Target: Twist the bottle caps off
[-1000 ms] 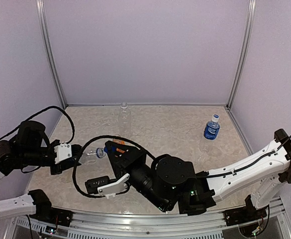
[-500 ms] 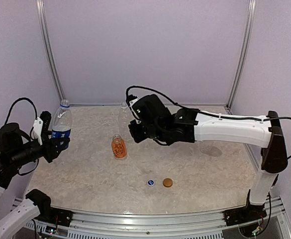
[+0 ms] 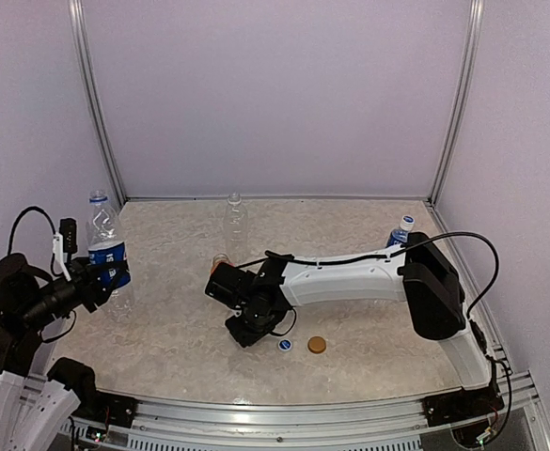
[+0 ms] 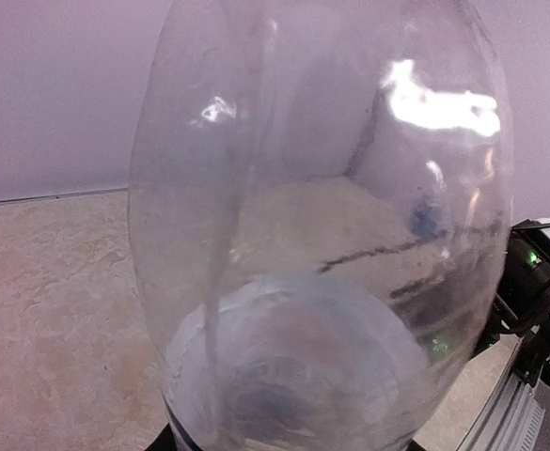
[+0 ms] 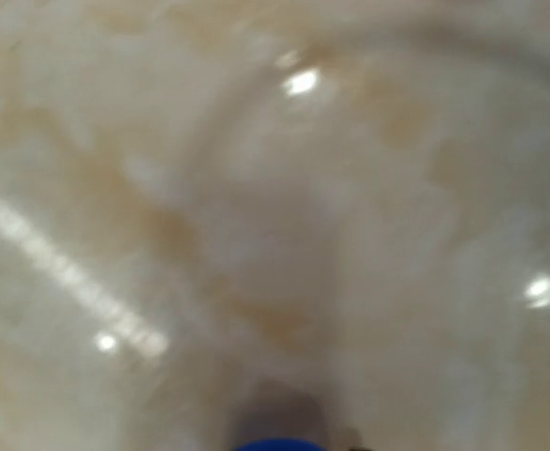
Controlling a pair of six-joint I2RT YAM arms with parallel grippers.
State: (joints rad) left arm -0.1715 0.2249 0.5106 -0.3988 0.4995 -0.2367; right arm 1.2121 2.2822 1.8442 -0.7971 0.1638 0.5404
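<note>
Your right claw (image 3: 246, 331) has dropped toward 6 o'clock, beside the loose blue cap (image 3: 284, 345); it is closed on another blue cap. Your left claw (image 3: 112, 274) still grips the Pepsi bottle (image 3: 103, 240).

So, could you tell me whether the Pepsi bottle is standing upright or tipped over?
Upright: the Pepsi bottle stands vertical, neck up, gripped at its label by the left gripper.
</note>
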